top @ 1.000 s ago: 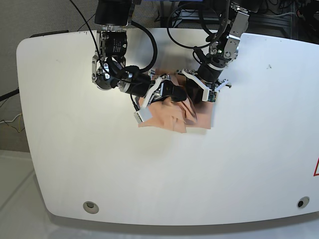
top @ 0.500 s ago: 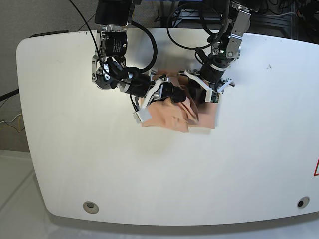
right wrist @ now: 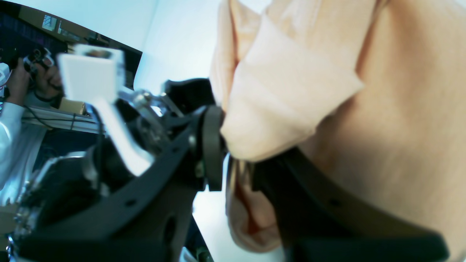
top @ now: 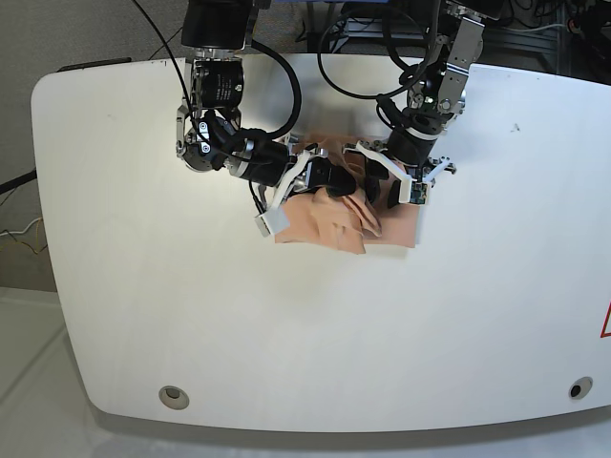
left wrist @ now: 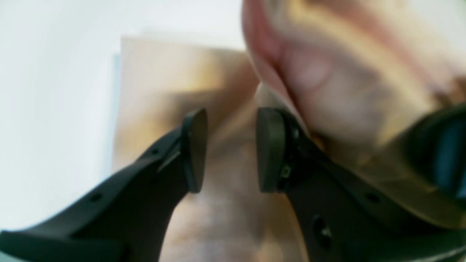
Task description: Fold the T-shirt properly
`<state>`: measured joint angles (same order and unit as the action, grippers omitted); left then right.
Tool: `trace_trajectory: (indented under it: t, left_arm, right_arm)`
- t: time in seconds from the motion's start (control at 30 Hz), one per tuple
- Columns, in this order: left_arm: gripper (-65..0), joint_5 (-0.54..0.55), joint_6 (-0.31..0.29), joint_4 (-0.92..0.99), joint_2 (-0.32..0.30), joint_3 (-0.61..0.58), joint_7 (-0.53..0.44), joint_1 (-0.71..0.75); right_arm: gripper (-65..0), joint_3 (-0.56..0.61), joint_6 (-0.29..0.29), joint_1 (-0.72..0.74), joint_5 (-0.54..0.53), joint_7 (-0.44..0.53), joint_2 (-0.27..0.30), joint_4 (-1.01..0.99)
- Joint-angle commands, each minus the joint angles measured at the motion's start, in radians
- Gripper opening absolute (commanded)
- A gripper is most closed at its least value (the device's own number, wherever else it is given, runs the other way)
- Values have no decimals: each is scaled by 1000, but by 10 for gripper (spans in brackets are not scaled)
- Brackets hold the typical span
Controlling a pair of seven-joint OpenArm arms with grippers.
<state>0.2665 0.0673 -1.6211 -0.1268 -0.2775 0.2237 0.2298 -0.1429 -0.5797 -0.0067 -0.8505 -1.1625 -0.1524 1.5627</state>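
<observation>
We found the T-shirt (top: 339,219) bunched into a compact, partly folded bundle on the white table (top: 477,315), slightly toward twelve o'clock of the table's centre in the base view, with both arms converged over it. The right gripper (right wrist: 233,171) had its fingers nearly closed on a fold of the fabric, which passed down through the narrow gap between them and draped over the pad (right wrist: 213,145) at three o'clock. The left gripper (left wrist: 227,149) stood partly open just above the cloth, with a clear gap between its pads and nothing pinched in it. We judged the step in hand to be holding a gathered layer still with the right gripper while the empty left gripper lifted and drew away. To do it well, we advised keeping the right grip firm on the layers, then moving low and level so the fabric did not drag the lower layers askew, and using the left gripper to pin the bundle at its three o'clock edge before release. No containers were in view; the shirt lay directly on the table.
</observation>
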Motion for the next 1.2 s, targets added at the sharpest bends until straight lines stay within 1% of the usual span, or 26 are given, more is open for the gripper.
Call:
trace_trajectory:
  t: [0.0, 0.23, 0.33, 0.63, 0.7, 0.87, 0.97, 1.07, 1.17]
  left_arm:
    - [-435, -3, -4, -48, -1, 2, -25, -13]
    - [-435, -6, -4, -109, -4, 2, -25, -14]
    - [-435, -8, -2, -127, -7, 27, -25, -10]
    - [-433, -8, -7, -153, -9, 248, -19, 9]
    - [-432, -8, -8, -153, -26, 307, -19, 13]
    - [-432, -6, -8, -153, -66, 364, -19, 13]
    - [-432, -3, -8, -152, -76, 383, -19, 13]
    - [-432, -6, -8, -150, -76, 398, -19, 15]
    - [-432, -8, -8, -147, -75, 412, -19, 15]
  right_arm:
    - [-550, 4, -7, 17, -33, 19, -5, 17]
    - [-550, 2, -7, 17, -33, 20, -5, 17]
    - [-550, 4, -7, 17, -33, 20, -5, 17]
    - [-549, 15, -6, 21, -26, 20, -5, 17]
    - [-547, 33, -6, 24, -25, 22, -5, 15]
    - [-544, 58, -4, 43, -23, 22, -5, 9]
    - [-543, 73, -4, 44, -23, 22, -5, 9]
    - [-515, 90, -4, 44, -23, 22, -5, 9]
    - [-441, 102, -4, 46, -23, 22, -5, 9]
